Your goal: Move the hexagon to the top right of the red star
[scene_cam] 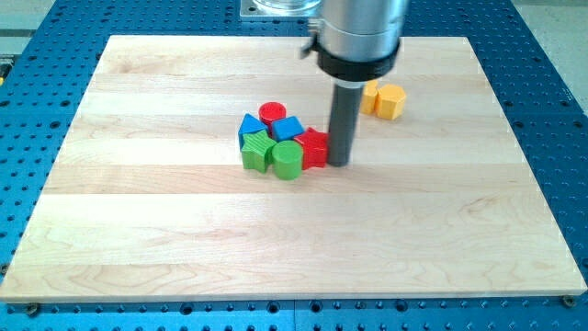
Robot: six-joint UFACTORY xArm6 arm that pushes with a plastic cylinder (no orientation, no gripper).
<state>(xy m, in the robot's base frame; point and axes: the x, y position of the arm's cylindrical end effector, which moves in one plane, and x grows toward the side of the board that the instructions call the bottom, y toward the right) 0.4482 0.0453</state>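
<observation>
The red star (313, 147) sits at the right end of a tight cluster near the board's middle. My tip (339, 163) stands right beside the star on its right, touching or nearly touching it. The yellow hexagon (391, 101) lies up and to the right of the star, with an orange block (371, 97) pressed against its left side, partly hidden behind the rod. The cluster also holds a red cylinder (272, 114), a blue block (288, 128), a second blue block (249, 127), a green star (256, 151) and a green cylinder (287, 159).
The wooden board (184, 230) lies on a blue perforated table (37, 55). The arm's grey body (358, 32) hangs over the board's top middle and hides part of it.
</observation>
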